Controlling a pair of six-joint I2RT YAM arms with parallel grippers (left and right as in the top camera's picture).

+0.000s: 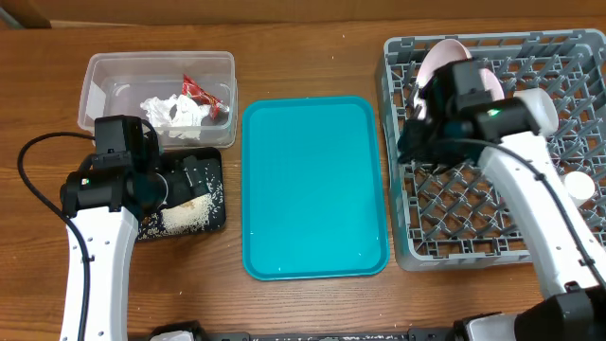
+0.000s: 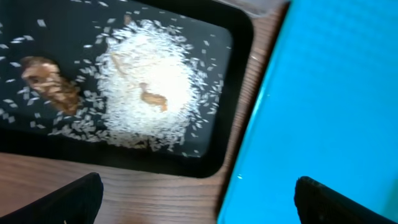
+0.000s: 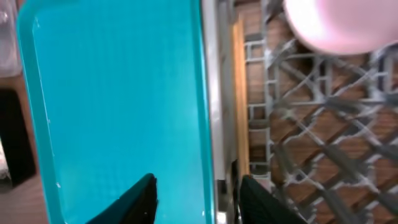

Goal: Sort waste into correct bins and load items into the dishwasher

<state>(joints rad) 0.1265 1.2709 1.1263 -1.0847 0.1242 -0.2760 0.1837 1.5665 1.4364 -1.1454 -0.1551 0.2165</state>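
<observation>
The pale pink plate stands on edge in the back left corner of the grey dish rack. My right gripper hangs open and empty over the rack's left wall, the plate a little ahead of it. My left gripper is wide open and empty above the near edge of the black tray, which holds a heap of rice and a brown scrap. White tissue and the red wrapper lie in the clear tub.
The teal tray lies between the black tray and the rack, bare. A white cup sits at the rack's right side. Bare wooden table shows under my left fingers.
</observation>
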